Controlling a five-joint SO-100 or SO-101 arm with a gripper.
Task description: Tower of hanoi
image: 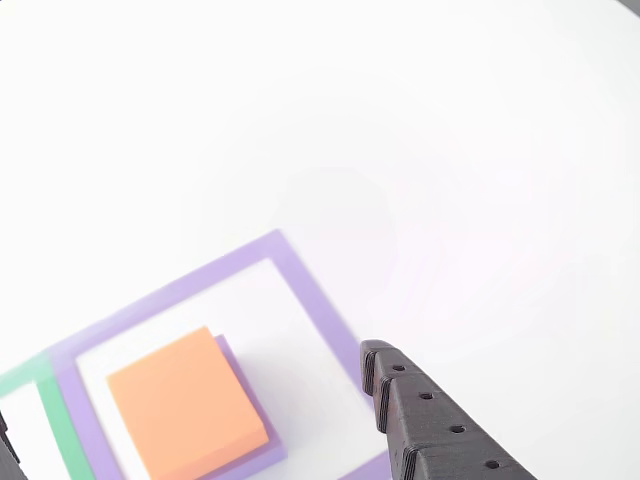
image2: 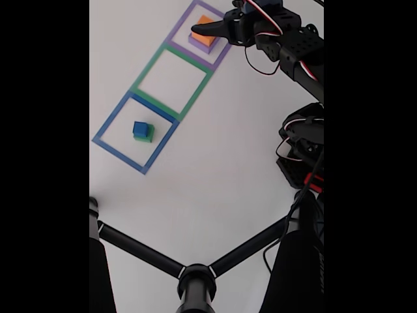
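Observation:
An orange block [image: 187, 402] sits on top of a larger purple block [image: 258, 420], both inside the purple square outline [image: 300, 280]. In the other view my gripper [image: 190, 395] is open above them: one black ridged finger [image: 430, 420] is at the lower right and a sliver of the other shows at the lower left edge. In the fixed view the gripper [image2: 205, 29] hovers over the orange block [image2: 203, 31] at the top. The blue cube [image2: 140, 128] rests on the green block [image2: 146, 137] inside the blue outline [image2: 104, 137].
A green outline [image2: 146, 72] lies between the purple and blue ones with nothing inside. The arm's base and cables [image2: 303, 150] stand at the right. A black stand [image2: 195, 280] with spread legs crosses the near part of the white table.

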